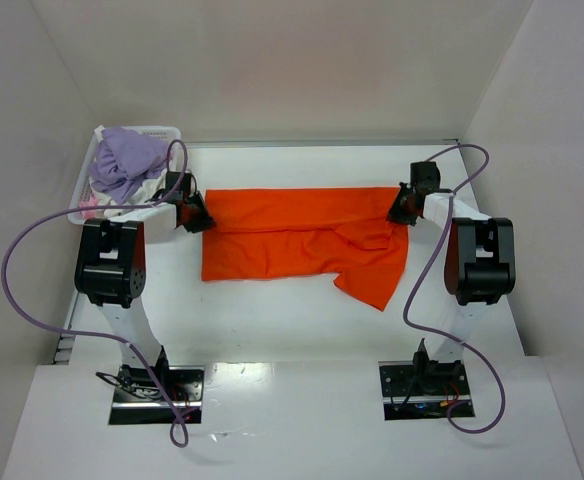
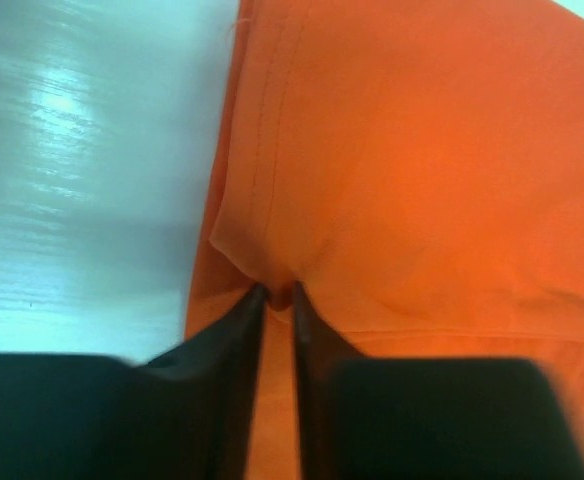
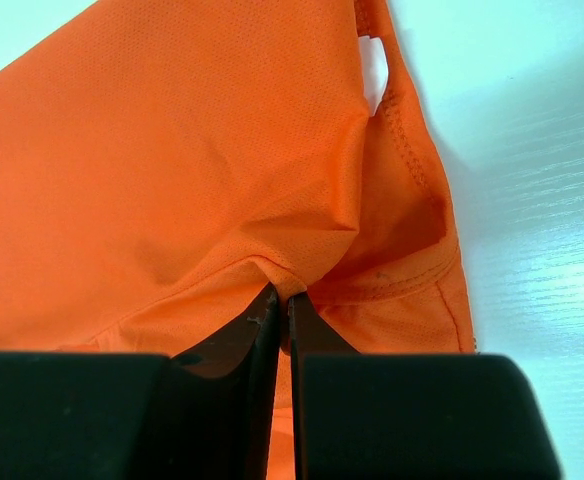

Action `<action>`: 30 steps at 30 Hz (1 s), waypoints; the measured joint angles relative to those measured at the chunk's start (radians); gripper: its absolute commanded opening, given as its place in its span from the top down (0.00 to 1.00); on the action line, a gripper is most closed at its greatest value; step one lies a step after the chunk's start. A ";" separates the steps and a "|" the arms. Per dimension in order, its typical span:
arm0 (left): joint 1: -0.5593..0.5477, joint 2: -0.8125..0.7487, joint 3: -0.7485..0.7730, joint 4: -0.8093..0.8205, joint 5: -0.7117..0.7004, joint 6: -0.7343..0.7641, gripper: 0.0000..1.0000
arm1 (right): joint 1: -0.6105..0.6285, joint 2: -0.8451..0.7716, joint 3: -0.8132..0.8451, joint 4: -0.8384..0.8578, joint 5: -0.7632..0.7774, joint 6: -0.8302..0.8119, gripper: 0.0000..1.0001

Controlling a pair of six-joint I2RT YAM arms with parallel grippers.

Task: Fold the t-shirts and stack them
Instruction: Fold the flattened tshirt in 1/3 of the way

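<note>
Orange t-shirt (image 1: 302,240): lies flat across the white counter (image 1: 272,320), stretched between both arms, its near right corner jutting out.
Left end effector (image 2: 277,292): pinching the shirt's left edge.
Right end effector (image 3: 280,295): pinching its right edge beside a seam.

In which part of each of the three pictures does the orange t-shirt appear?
Top external: the orange t-shirt lies across the middle of the white table.
Left wrist: the orange t-shirt fills the centre and right, pinched by the left gripper.
Right wrist: the orange t-shirt fills the centre and left, pinched by the right gripper.
Shared landmark: the white table beneath it.
</note>
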 measured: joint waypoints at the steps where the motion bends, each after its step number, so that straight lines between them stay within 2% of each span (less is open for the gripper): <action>1: 0.000 0.000 0.000 0.003 0.002 -0.002 0.87 | 0.000 0.000 0.000 0.000 0.000 0.000 0.92; 4: 0.000 0.001 0.004 0.012 0.006 -0.001 1.00 | 0.000 0.000 0.000 0.000 0.000 -0.001 0.94; 11: 0.008 0.001 0.006 0.010 -0.010 0.005 1.00 | -0.006 -0.001 0.000 -0.001 0.001 -0.001 0.96; 22: 0.016 -0.020 0.085 -0.079 -0.063 0.067 1.00 | -0.034 -0.052 0.004 -0.007 0.000 -0.001 1.00; 30: 0.016 -0.033 0.101 -0.099 -0.031 0.119 1.00 | -0.042 -0.052 0.006 -0.021 0.011 0.000 1.00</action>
